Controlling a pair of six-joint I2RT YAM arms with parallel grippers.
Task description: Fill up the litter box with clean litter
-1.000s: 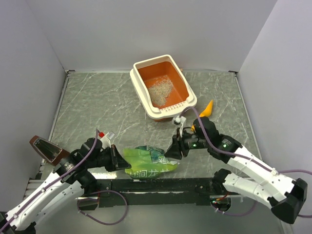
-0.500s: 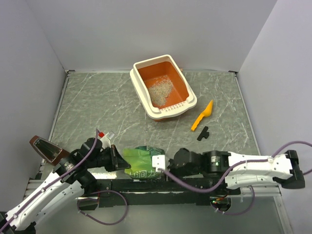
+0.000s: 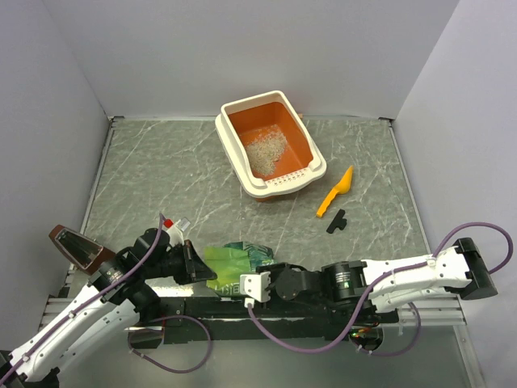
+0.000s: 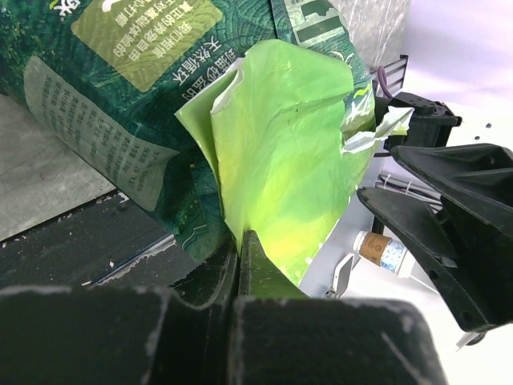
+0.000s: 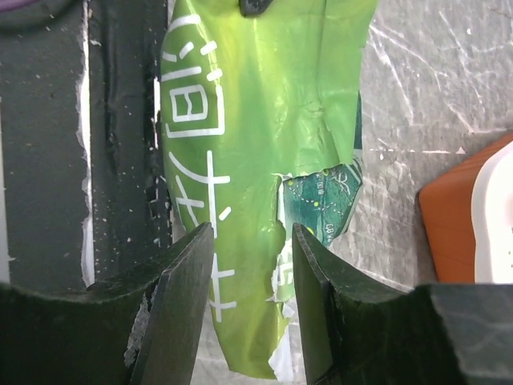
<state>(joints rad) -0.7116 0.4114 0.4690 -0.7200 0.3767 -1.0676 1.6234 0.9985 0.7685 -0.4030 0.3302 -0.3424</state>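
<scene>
The litter box [image 3: 252, 100], orange inside with a cream rim, stands at the back centre. A small pile of pale clean litter [image 3: 265, 150] lies in it. A green crinkly bag [image 3: 234, 265] lies at the table's front edge. My left gripper [image 3: 196, 267] is shut on the bag's left edge, and the left wrist view shows the green foil [image 4: 280, 144] pinched between the closed jaws [image 4: 239, 241]. My right gripper [image 3: 249, 287] is open at the bag's front right. In the right wrist view its fingers [image 5: 250, 241] straddle the bag's torn edge [image 5: 240, 144].
An orange-yellow scoop [image 3: 335, 192] and a small black piece [image 3: 336, 220] lie right of the box. A brown-red object [image 3: 77, 246] sits at the far left. The black front rail [image 5: 120, 144] runs beside the bag. A corner of the box [image 5: 461, 216] shows in the right wrist view.
My right arm has turned and moved a little toward the front edge, and its open gripper is still at the bag. My left gripper still holds the bag.
</scene>
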